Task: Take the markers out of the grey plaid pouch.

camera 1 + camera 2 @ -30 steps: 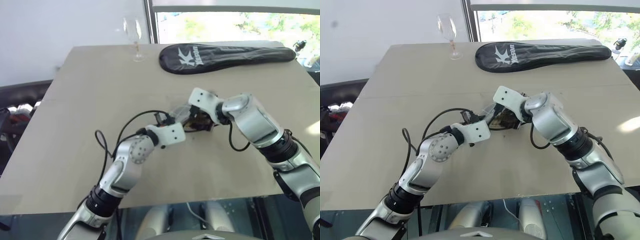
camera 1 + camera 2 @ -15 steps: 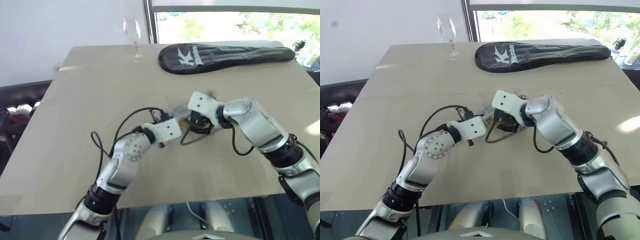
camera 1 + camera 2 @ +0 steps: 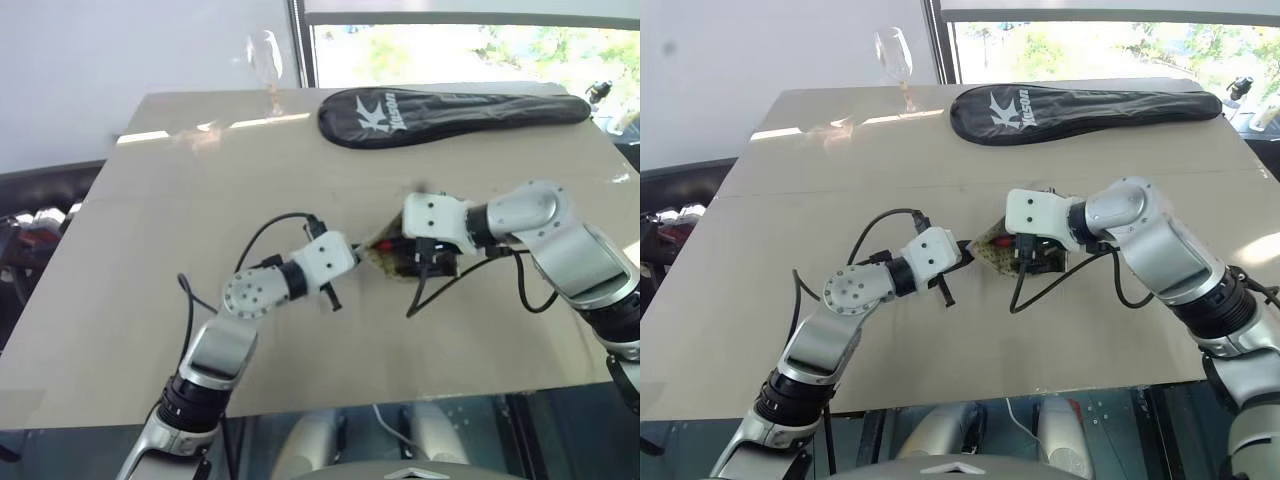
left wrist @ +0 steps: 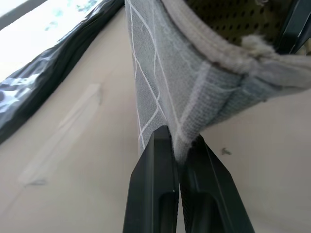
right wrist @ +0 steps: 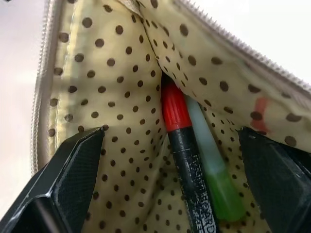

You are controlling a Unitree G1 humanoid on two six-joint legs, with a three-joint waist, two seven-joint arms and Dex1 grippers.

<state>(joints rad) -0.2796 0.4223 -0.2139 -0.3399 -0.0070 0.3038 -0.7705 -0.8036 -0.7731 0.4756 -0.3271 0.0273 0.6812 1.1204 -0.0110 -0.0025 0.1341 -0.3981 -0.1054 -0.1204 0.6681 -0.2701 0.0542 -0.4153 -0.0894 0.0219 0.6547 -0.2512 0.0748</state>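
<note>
The grey plaid pouch (image 3: 990,252) sits mid-table between my two hands, mouth held open. My left gripper (image 4: 177,141) is shut on a corner of its grey fabric (image 4: 155,73). My right gripper (image 5: 170,138) is open, its two black fingers (image 5: 73,170) spread wide inside the pouch's dotted lining (image 5: 97,87). Two markers lie side by side between those fingers: a red marker (image 5: 175,114) with a black end, and a pale green marker (image 5: 218,187) next to it. A bit of red (image 3: 392,246) shows at the pouch's mouth in the eye views.
A long black racket cover (image 3: 450,110) with white lettering lies along the table's far edge. A wine glass (image 3: 893,60) stands at the far left corner. Black cables loop off both wrists near the pouch. The table's front edge (image 3: 300,410) is close below my arms.
Both hands have moved a little apart at the pouch. My left wrist has rolled and my right elbow has swung outward; the pouch's mouth now stands open and shows red.
</note>
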